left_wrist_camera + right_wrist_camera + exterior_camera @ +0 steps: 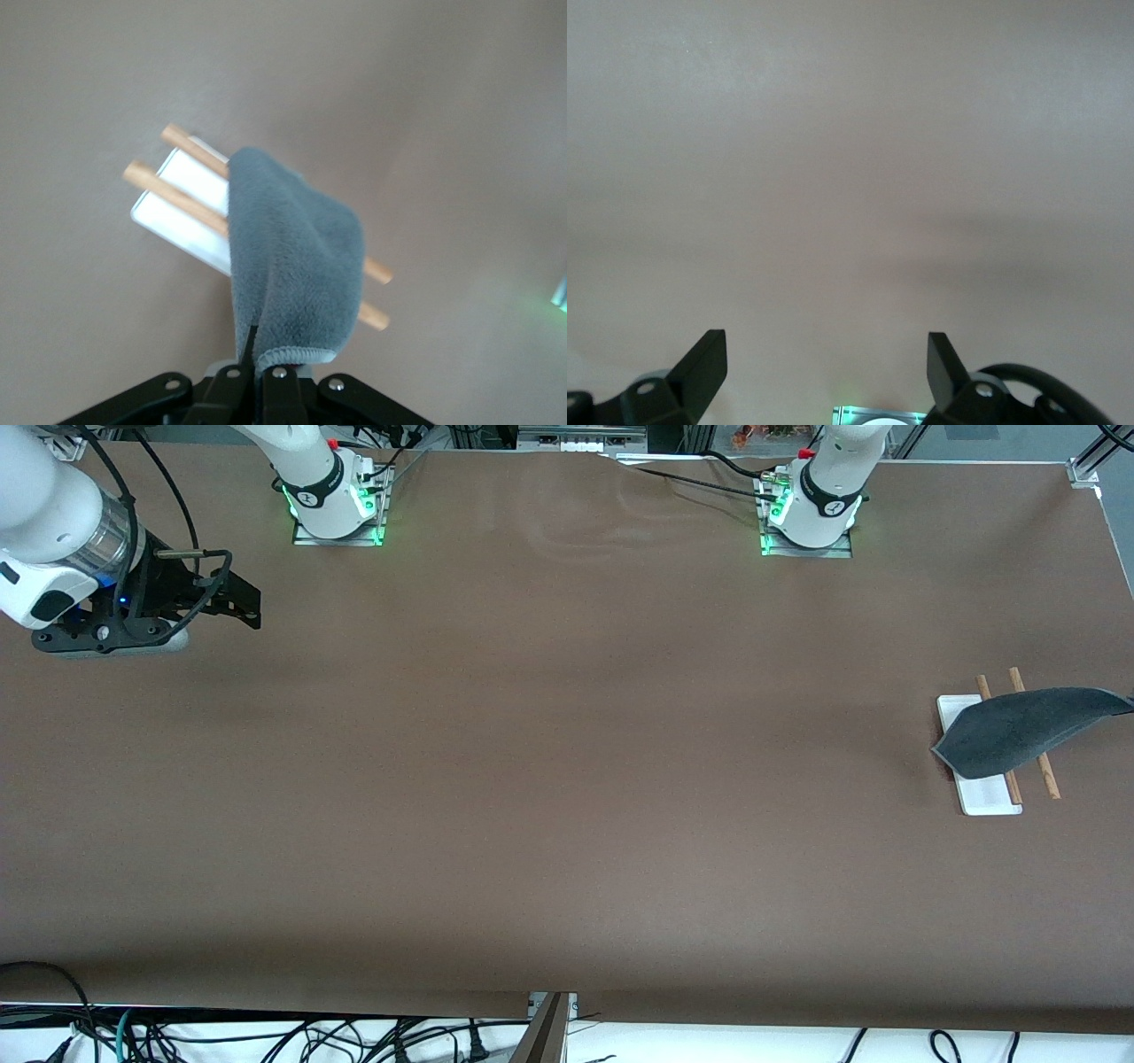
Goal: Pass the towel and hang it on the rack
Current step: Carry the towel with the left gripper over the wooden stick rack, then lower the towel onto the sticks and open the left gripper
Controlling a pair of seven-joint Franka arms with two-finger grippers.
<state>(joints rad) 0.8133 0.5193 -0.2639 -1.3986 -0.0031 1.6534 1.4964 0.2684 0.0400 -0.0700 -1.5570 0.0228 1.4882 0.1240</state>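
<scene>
Left gripper (266,376) pinches the towel (1019,731) over the rack (983,793), near 3 o'clock; uneven drape could slide off. Right gripper (827,354) waits, spread wide, near 10 o'clock.

Even, soft overhead light covers the brown table (567,779), with faint shadows only. Green lamps glow at both arm bases along its top edge. Both wrist views look pale and washed out; the towel (292,266) appears slightly soft.
</scene>
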